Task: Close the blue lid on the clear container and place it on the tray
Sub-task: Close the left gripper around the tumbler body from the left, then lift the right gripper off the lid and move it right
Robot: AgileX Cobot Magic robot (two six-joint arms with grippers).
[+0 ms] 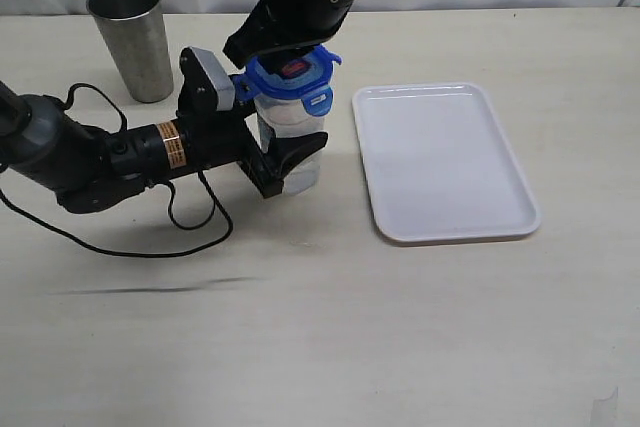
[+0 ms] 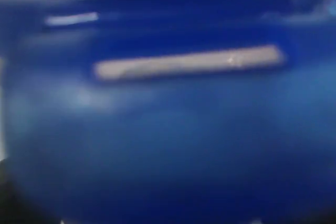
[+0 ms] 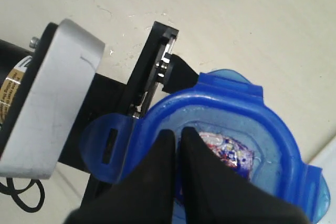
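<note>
**Desk:** Where does the clear container (image 1: 285,127) stand?

**Photographer:** Upright on the pale table (image 1: 350,327), a little left of centre in the exterior view. The white tray (image 1: 445,162) lies flat at its 3 o'clock, near but not touching. A steel cup (image 1: 135,37) stands well apart at its 10 o'clock.

**Desk:** And the blue lid (image 1: 275,80)?

**Photographer:** It sits on top of the container, with the red-and-white sticker (image 3: 231,150) facing up. One flap (image 1: 318,99) juts out from the rim toward 4 o'clock. The right wrist view shows another flap splayed out flat beside the left arm's camera housing.

**Desk:** What are the claws doing?

**Photographer:** The left arm lies low along the table, reaching in from 9 o'clock. The left claw (image 1: 290,162) is clamped on the container's lower body, one black finger on each side. The right arm comes down from 12 o'clock. The right claw (image 3: 177,137) has its fingertips pressed together, resting on the middle of the lid at the edge of the sticker. It grips nothing.

**Desk:** Anything from the left wrist view?

**Photographer:** Only a blurred blue surface filling the frame, crossed by a pale bar. It is too close to make out more.
</note>
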